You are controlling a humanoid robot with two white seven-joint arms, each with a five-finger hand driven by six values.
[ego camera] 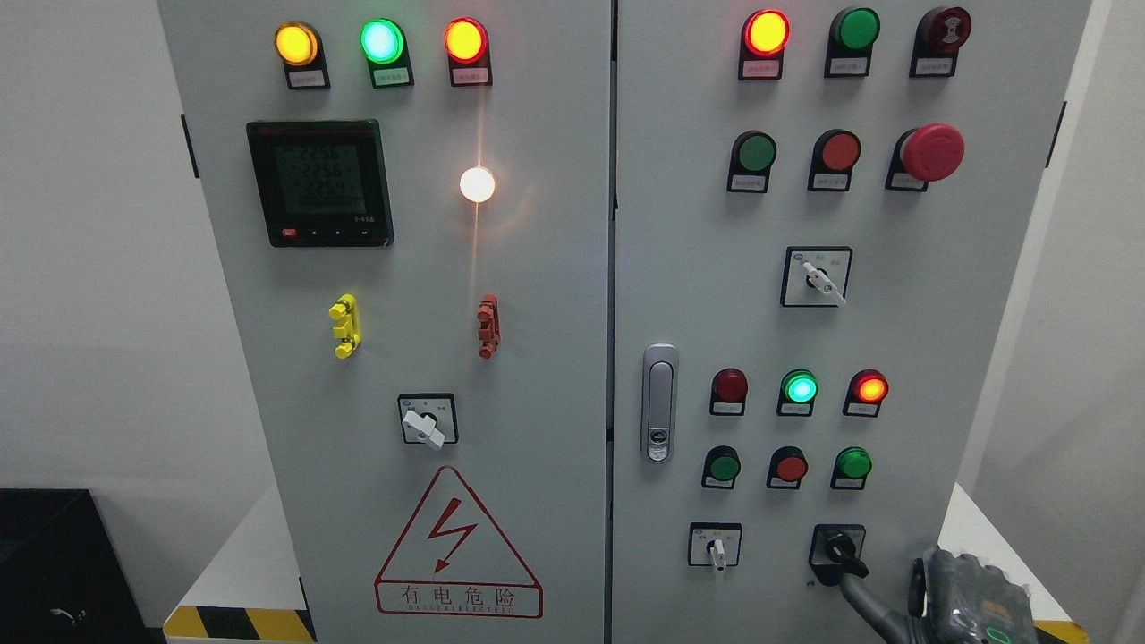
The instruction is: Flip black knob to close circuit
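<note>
Right hand, grey with dark fingers, sits at bottom right; one finger reaches up-left and touches the small black rotary knob on its square black plate. Whether it's gripped, can't tell. Knob lever points down-right toward the hand; turn looks started or about to start, not confirmed done. Tall pale-grey metal cabinet with lit lamps, white walls beyond.

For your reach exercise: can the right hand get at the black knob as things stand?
Probably yes. The right hand sits low right, one finger already reaching up to the black knob, with nothing between them on the panel.
</note>
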